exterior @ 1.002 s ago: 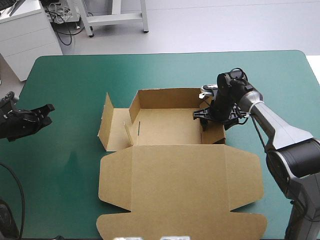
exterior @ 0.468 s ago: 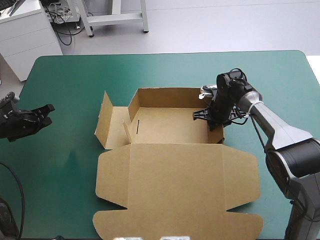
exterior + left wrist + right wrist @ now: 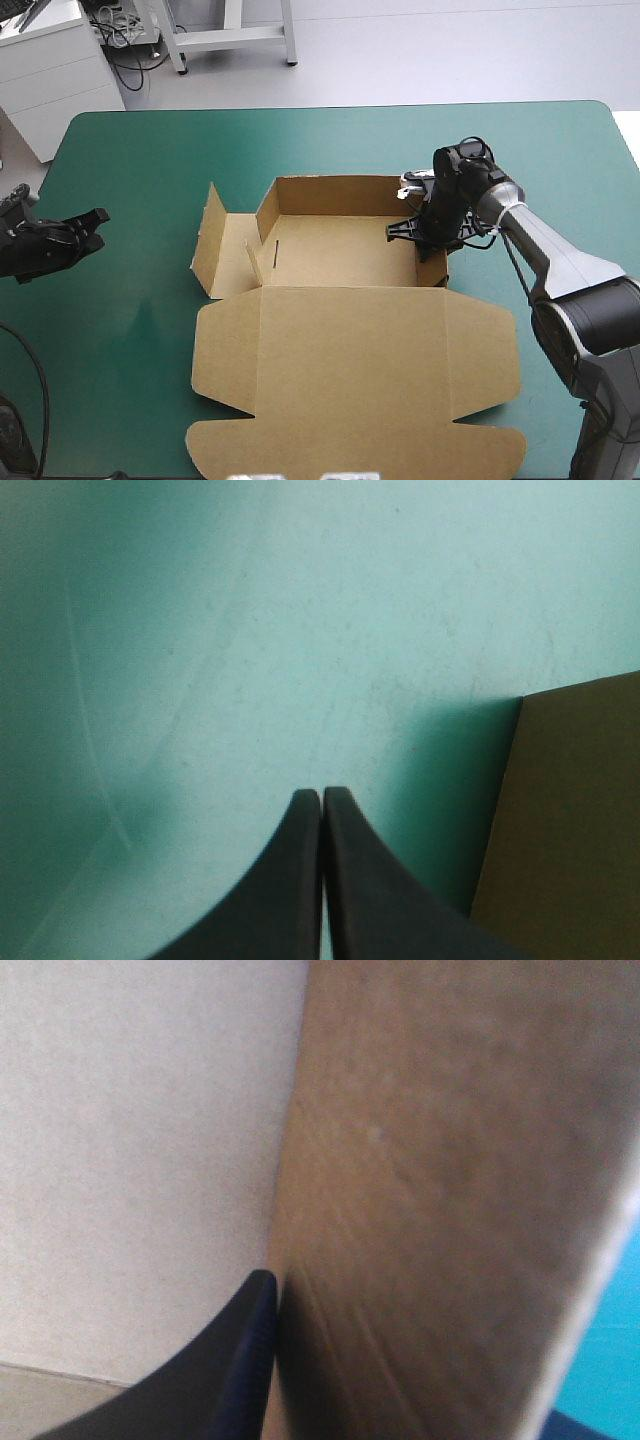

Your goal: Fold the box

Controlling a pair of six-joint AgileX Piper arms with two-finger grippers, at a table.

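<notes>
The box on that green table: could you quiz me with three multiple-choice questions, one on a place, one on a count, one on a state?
1. Where does the right gripper hold the box? A its right wall B its lid C its left flap
2. How many grippers touch the box? A none B one C two
3. How is the lid? A upright B lying flat C torn off

1 A: it clamps the raised right wall.
2 B: the left gripper hangs shut over the teal-green cover, apart from the box.
3 B: it lies spread flat on the cover.
</notes>
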